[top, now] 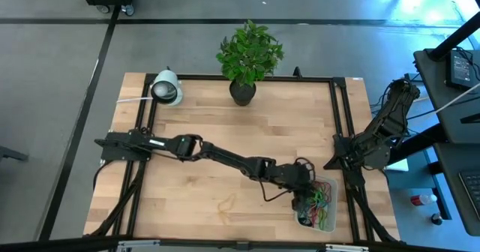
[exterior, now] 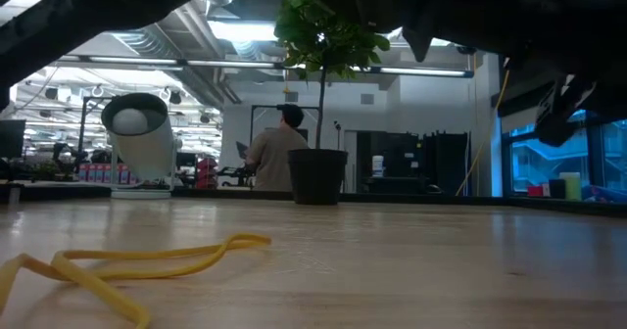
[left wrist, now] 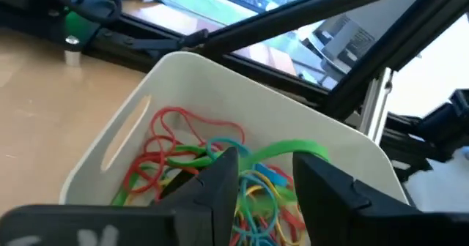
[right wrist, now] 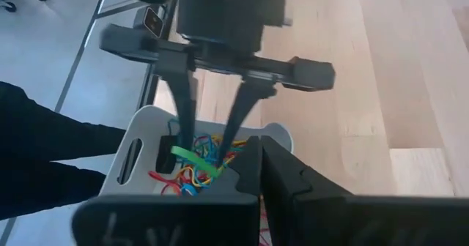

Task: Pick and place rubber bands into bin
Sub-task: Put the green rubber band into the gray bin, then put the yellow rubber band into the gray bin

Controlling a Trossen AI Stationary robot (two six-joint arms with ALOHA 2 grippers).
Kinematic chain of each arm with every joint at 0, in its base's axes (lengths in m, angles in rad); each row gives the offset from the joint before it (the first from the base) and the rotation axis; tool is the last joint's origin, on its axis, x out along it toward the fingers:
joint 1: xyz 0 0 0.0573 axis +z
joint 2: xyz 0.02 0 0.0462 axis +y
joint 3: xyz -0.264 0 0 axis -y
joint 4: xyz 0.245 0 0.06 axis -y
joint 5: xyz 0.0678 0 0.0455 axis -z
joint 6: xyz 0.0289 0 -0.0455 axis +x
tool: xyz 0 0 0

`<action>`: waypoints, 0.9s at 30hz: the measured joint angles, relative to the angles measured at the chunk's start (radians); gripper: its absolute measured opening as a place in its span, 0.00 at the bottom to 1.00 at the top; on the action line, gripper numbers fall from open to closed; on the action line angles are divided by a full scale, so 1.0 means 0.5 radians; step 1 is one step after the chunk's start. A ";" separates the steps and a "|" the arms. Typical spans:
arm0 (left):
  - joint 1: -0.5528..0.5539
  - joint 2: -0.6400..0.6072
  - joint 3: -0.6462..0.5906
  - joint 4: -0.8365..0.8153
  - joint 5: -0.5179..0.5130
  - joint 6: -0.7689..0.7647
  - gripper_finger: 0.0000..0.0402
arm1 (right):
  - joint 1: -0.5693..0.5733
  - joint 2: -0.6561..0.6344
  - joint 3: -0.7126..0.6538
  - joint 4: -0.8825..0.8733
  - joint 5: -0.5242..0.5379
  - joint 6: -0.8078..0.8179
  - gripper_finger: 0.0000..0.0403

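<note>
Right now I am reaching my left arm across the bench [top: 225, 132] and hanging my left fingers [right wrist: 209, 140] just over the bin [left wrist: 212, 92], which is sitting at the near right corner of the bench beside the frame rail. My left fingers are standing apart, and a green rubber band [right wrist: 194, 160] is lying across their tips, stretched flat between them above the heap. Inside the bin, the rubber bands [left wrist: 183, 158] are piling up in a tangle of red, green, blue and yellow loops. One yellow rubber band [exterior: 127, 265] is lying loose on the bench, well apart from the bin. My right fingers [right wrist: 260, 169] are pressing shut on nothing, pointing toward the bin from the right side. A potted plant [top: 247, 57] is standing at the far edge.
</note>
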 joint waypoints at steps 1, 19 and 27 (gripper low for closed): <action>0.006 -0.003 0.000 -0.022 0.023 0.002 0.31 | 0.000 0.000 0.000 0.008 0.000 0.000 0.01; -0.022 -0.285 0.008 -0.747 -0.263 0.325 0.18 | -0.001 0.060 0.000 0.027 0.002 0.103 0.01; -0.053 -0.491 0.011 -1.459 -0.410 0.269 0.12 | -0.001 0.183 0.000 0.108 0.002 0.096 0.01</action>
